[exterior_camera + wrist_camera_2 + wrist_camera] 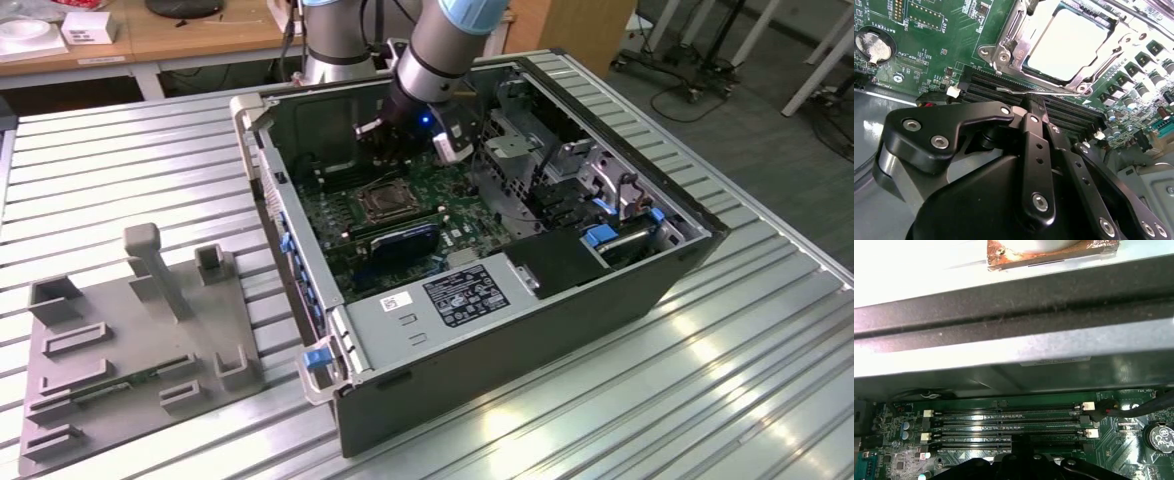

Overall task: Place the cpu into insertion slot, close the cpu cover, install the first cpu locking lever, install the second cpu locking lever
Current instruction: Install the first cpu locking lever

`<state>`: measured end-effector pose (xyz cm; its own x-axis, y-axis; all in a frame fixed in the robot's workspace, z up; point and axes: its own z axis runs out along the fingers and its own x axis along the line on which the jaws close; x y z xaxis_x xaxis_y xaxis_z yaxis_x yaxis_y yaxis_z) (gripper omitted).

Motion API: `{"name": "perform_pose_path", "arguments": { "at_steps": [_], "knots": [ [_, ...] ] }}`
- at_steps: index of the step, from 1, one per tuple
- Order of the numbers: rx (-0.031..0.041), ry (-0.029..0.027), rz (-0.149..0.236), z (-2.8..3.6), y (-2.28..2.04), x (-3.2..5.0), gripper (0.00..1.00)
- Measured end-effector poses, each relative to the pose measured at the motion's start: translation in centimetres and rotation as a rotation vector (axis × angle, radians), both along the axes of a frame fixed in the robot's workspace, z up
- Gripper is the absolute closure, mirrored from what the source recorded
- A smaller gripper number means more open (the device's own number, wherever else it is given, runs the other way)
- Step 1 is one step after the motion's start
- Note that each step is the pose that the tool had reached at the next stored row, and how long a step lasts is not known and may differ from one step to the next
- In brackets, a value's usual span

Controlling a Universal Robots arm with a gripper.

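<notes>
Though fully closed, hand [1035,101] just beside the cpu cover [1006,47]

Black screw-studded hand [1035,107], silver-blue arm [447,45]

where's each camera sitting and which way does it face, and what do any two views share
Exterior view: off the arm, high over the slatted table, looking down into the open computer case; the arm and gripper reach inside.
Second wrist view: behind the gripper, looking past it at the cpu framed by the cpu cover.
First wrist view: low by the gripper, looking across the memory slots to the case wall.
Shared: both wrist views show the memory slots and coin battery.
</notes>
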<state>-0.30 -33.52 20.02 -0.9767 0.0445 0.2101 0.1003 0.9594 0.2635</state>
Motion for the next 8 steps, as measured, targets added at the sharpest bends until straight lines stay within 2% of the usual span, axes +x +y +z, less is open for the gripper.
{"name": "perform_pose_path", "arguments": {
  "at_steps": [8],
  "knots": [
    [-0.0003, 0.0001, 0.0, 0.01, -0.16, 0.0, 0.89]
  ]
}}
